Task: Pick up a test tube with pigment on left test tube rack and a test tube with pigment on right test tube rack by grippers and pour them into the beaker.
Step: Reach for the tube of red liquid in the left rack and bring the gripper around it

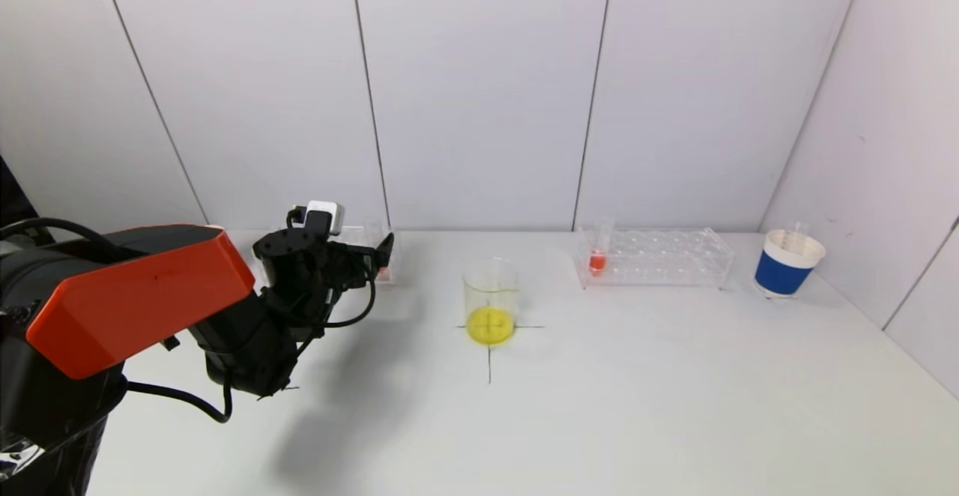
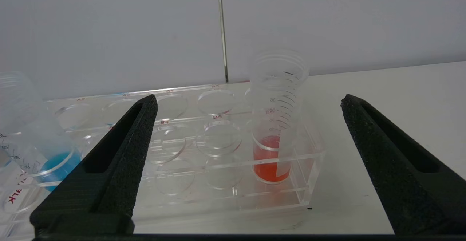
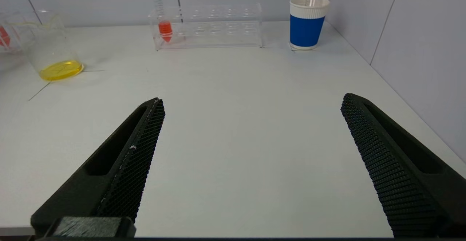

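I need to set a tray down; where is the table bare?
Bare: the near table in front of the beaker and right rack. Crowded: the left rack, where the open left end effector faces the red tube.

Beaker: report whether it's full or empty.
Nearly empty: the beaker holds only a shallow yellow layer at its bottom; its clear wall above is dry.

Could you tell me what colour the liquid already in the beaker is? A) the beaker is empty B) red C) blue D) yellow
D: the beaker on the table's cross mark holds a shallow layer of yellow liquid, also visible in the right wrist view.
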`<state>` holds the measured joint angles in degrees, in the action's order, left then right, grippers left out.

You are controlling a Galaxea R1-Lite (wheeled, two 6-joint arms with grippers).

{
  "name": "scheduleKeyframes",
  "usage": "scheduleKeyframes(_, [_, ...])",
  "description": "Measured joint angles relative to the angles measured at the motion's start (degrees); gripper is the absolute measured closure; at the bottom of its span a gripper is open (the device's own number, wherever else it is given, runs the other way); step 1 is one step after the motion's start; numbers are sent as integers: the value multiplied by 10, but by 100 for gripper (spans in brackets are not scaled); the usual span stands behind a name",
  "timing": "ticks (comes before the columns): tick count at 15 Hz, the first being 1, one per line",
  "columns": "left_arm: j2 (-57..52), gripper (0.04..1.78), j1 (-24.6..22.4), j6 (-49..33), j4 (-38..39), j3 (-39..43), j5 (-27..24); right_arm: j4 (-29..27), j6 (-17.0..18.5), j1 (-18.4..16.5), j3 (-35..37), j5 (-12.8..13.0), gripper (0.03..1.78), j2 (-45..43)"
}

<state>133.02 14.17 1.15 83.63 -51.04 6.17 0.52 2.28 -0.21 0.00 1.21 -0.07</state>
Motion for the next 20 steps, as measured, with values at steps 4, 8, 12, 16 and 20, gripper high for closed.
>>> scheduleKeyframes(4, [4,6,0,0,1,-7,7,0,0,0,0,0,5,0])
scheduleKeyframes(8, [9,6,1,-1,1,-16,10,0,0,0,0,0,5,0])
scheduleKeyframes(12, [12,6,2,-1,2,-22,12,0,0,0,0,0,5,0])
scheduleKeyframes(16, [14,6,2,-1,2,-25,16,0,0,0,0,0,5,0])
scheduleKeyframes(20, [15,6,2,-1,1,-28,22,0,0,0,0,0,5,0])
